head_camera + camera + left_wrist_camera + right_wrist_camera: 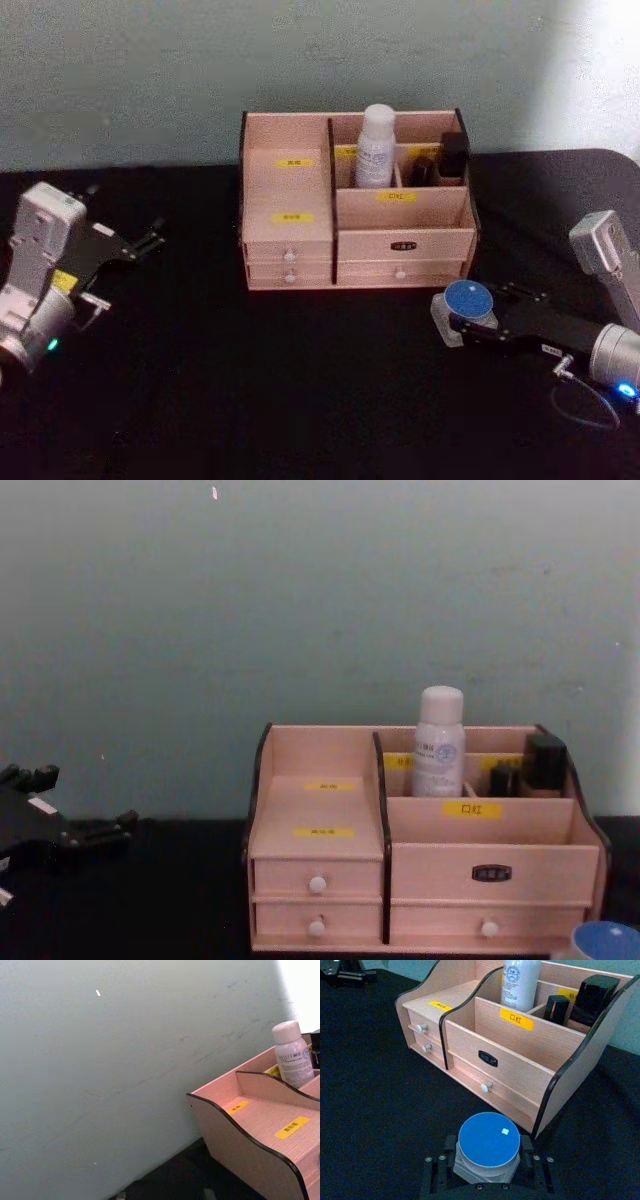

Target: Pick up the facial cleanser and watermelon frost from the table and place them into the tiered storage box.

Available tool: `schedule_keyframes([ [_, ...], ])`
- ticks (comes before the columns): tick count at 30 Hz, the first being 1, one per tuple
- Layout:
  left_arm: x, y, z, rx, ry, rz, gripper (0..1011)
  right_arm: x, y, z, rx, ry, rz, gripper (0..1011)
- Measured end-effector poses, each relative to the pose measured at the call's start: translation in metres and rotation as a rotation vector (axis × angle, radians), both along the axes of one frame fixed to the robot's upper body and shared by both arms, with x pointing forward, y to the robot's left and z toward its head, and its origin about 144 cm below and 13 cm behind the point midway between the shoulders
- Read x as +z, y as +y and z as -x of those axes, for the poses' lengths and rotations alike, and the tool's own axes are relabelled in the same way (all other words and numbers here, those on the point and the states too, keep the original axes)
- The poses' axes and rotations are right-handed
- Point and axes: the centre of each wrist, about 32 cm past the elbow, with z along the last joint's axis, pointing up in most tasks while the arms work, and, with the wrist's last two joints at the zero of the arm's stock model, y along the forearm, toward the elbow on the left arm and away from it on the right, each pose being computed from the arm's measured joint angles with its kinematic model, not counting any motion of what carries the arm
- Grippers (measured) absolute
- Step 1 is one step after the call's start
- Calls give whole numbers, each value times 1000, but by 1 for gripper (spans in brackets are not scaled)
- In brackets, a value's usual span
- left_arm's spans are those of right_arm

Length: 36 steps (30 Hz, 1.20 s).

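Jar w/ blue lid [488, 1140] is clamped in right claw [470, 315], just beside front right corner of pink box [290, 190] on black surface [250, 380]. White bottle [376, 148] stands upright in box's rear compartment. Left claw [150, 240] parked far left, fingers apart.

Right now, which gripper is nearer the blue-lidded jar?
Right. The right gripper grips the blue-lidded jar by the tiered storage box; the left gripper, open, is far off, left of it.
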Motion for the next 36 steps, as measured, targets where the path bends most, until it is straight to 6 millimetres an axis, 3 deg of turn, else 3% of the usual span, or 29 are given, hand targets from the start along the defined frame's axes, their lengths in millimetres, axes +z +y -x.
schedule_keyframes([
  [5, 0, 0, 0, 0, 0, 0, 1001, 0, 0, 0, 0, 0, 0, 702],
  [36, 0, 0, 0, 0, 0, 0, 1001, 4, -4, 1, 32, 7, -12, 702],
])
